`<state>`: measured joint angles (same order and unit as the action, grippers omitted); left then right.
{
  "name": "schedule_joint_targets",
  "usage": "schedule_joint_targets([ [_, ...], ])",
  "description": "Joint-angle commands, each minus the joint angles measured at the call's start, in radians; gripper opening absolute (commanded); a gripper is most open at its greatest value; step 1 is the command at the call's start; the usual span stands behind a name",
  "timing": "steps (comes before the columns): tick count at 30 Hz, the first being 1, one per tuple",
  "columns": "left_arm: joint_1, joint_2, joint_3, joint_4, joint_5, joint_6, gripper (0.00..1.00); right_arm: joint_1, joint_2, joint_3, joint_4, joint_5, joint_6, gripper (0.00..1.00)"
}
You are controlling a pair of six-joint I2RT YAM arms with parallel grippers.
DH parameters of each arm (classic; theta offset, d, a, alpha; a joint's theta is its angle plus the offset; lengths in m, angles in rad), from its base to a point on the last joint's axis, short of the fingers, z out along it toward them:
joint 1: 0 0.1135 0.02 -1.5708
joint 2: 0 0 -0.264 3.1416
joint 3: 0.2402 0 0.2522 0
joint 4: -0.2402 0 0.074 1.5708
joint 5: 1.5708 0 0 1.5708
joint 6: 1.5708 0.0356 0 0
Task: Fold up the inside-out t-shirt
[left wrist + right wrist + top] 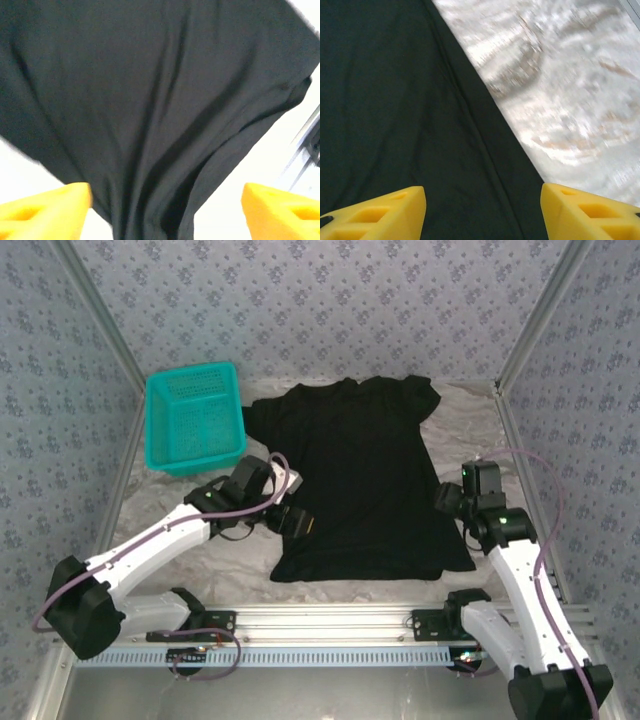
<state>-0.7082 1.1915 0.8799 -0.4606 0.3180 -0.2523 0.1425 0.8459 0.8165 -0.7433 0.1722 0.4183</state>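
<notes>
Across the table [470, 410] lies one t-shirt [360, 480]; left claw [166, 197] and right claw [482, 197] gape.

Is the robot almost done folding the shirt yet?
Not nearly. Done: the soft black cloth t-shirt lies spread flat on the white-covered table. In hand: the left hand sits open at the shirt's left edge and the right hand sits open at its right edge, neither pinching cloth. Left: every fold, since no part of the shirt is doubled over.
</notes>
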Motion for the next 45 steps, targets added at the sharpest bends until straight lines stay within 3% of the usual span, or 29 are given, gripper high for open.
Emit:
schedule_joint_targets([
  [1, 0.035, 0.007, 0.021, 0.187, -0.050, -0.014, 0.88, 0.019, 0.131, -0.017, 0.283, -0.123, -0.023, 0.65],
  [4, 0.100, 0.116, 0.060, 0.293, -0.153, -0.166, 0.87, 0.061, 0.329, 0.033, 0.365, -0.242, -0.022, 0.65],
  [7, 0.085, 0.264, 0.167, 0.244, -0.123, -0.188, 0.81, 0.104, 0.497, 0.136, 0.235, -0.298, -0.052, 0.64],
  [11, -0.094, 0.327, 0.202, 0.162, -0.149, 0.025, 0.80, 0.153, 0.555, 0.162, 0.036, -0.244, -0.078, 0.62],
  [16, -0.337, 0.372, 0.105, 0.242, -0.129, 0.369, 0.81, -0.043, 0.440, 0.064, 0.074, -0.417, -0.040, 0.62],
  [20, -0.424, 0.451, 0.127, 0.270, -0.133, 0.511, 0.80, -0.107, 0.409, 0.084, 0.077, -0.422, -0.054, 0.63],
  [24, -0.502, 0.551, 0.201, 0.216, -0.156, 0.609, 0.66, -0.142, 0.429, 0.101, 0.062, -0.432, -0.085, 0.63],
  [27, -0.512, 0.605, 0.229, 0.190, -0.158, 0.638, 0.54, -0.155, 0.422, 0.084, 0.075, -0.459, -0.084, 0.63],
  [32, -0.506, 0.650, 0.268, 0.162, -0.113, 0.647, 0.42, -0.157, 0.409, 0.060, 0.087, -0.470, -0.081, 0.63],
  [38, -0.506, 0.686, 0.275, 0.028, 0.072, 0.582, 0.40, -0.158, 0.385, 0.042, 0.072, -0.467, -0.082, 0.63],
  [45, -0.516, 0.658, 0.273, -0.069, 0.198, 0.544, 0.40, -0.153, 0.379, 0.039, 0.065, -0.479, -0.085, 0.63],
])
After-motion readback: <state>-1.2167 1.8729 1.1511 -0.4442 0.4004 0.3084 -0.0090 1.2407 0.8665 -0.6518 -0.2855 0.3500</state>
